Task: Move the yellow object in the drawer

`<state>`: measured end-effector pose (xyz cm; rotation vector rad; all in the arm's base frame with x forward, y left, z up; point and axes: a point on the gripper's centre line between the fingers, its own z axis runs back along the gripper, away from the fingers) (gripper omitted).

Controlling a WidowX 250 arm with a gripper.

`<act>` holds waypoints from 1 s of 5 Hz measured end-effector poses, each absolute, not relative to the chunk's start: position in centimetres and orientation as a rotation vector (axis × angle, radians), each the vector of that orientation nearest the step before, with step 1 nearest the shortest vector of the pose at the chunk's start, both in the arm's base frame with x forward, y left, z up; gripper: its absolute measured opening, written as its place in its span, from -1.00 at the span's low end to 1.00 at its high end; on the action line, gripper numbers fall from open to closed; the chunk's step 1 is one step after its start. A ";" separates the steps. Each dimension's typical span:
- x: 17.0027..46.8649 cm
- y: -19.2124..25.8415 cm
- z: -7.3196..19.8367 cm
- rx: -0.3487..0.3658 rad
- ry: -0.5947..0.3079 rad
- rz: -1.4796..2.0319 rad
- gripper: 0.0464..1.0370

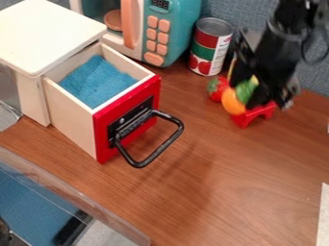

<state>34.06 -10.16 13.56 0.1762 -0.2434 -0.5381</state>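
A black gripper (pixel 252 86) hung just right of a tin can (pixel 208 47), over toy food; whether it was clenched, released or gripping anything could not be told. A thin yellow piece (pixel 231 67) showed close beside the can's right side, mostly hidden, and was probably the thing to be moved. A yellow-orange round toy (pixel 233 102), lower right of the can, might have been meant instead. The thin piece was likely light, stiff plastic, hard to crush but smooth enough to slip or twist; it was best taken across its narrow middle with even, modest pressure. The round one could have rolled free if pinched off-centre, so it called for a hold across its widest part. Left of the can, the drawer (pixel 70 113) stood pulled out, its blue cloth (pixel 99 81) likely to soften the landing.
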 end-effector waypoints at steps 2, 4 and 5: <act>31.0 -5.3 17.4 0.227 -0.204 -0.442 0.03; 27.3 0.5 17.0 0.332 -0.056 -0.367 0.03; 26.0 2.5 16.5 0.350 -0.024 -0.327 0.03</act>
